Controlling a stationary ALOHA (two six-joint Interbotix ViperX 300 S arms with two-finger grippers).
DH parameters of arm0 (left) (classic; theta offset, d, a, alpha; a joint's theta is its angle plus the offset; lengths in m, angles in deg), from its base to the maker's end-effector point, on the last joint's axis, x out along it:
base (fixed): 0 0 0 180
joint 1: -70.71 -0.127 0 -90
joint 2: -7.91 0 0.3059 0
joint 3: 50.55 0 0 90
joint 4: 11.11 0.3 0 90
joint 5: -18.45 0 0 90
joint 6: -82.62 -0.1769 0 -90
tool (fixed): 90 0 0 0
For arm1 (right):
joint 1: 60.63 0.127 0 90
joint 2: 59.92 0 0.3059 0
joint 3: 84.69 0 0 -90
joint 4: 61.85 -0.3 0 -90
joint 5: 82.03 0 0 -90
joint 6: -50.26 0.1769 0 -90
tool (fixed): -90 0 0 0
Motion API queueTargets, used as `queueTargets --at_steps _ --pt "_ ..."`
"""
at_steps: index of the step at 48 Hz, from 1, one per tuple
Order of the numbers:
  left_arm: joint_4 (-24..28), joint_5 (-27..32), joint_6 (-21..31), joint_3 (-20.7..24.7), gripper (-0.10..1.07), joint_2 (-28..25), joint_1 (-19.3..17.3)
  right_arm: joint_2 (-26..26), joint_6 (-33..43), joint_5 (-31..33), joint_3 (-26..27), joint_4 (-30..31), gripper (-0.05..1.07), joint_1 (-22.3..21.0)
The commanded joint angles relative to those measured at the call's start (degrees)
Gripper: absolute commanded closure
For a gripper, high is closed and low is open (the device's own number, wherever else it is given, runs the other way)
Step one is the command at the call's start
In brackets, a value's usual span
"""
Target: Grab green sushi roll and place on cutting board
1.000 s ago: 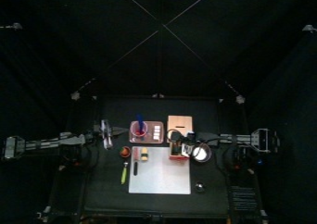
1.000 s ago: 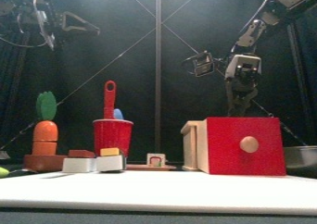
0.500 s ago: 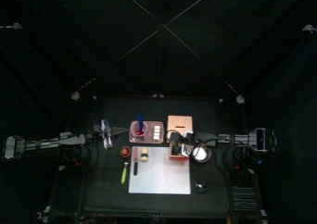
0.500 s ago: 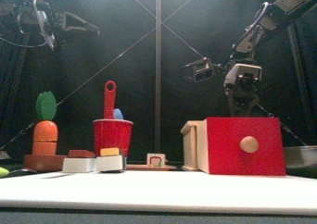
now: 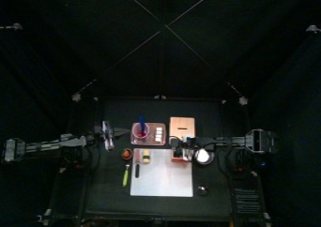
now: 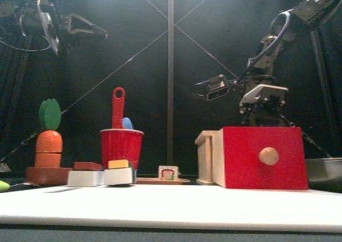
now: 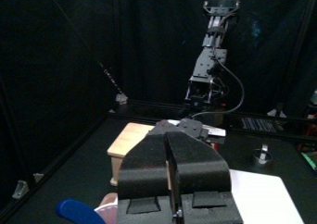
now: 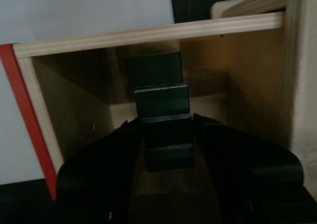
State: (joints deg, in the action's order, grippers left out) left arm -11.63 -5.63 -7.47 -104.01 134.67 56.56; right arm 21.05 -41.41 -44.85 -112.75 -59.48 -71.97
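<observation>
The green sushi roll [image 5: 202, 188] is in the wooden box at the cutting board's far right corner. It shows in the right wrist view, inside the box. My right gripper [image 5: 189, 152] hangs open at the board's far right corner, by the tan-orange wooden box [image 5: 185, 125]. In its wrist view the gripper [image 8: 158, 89] points into the box's open side [image 8: 235, 70]. My left gripper [image 7: 170, 168] is shut and empty, held high at the table's left [image 5: 111, 132]. The roll is hidden in the front view.
A red cup [image 6: 122, 146] with utensils, a toy carrot [image 6: 50, 146] and small blocks [image 6: 103, 174] stand left of the red-faced box [image 6: 261, 158]. A long green stick [image 5: 126, 177] and a small yellow piece [image 5: 145, 157] lie at the board's left edge.
My right arm has moved down a little toward the box in the front view. The left arm has not moved.
</observation>
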Motion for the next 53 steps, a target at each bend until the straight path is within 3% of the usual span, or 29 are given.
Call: queueTargets --at_steps 1,12,30,53 --pt "0.0 -0.5 0.1 0.9 0.92 -0.1 -0.1 0.2 0.3 -0.4 1.3 0.9 0.19 -0.2" --pt "-0.1 -0.5 0.1 0.9 0.92 -0.2 -0.1 -1.1 0.6 -0.4 1.8 1.6 0.22 0.7" --pt "-0.1 -0.5 0.1 0.8 0.92 -0.1 0.0 0.5 1.2 0.9 3.1 1.1 0.37 2.3" --pt "-0.1 -0.6 -0.2 1.1 0.92 -0.1 -0.4 15.2 1.5 11.2 6.7 2.7 0.37 1.8"
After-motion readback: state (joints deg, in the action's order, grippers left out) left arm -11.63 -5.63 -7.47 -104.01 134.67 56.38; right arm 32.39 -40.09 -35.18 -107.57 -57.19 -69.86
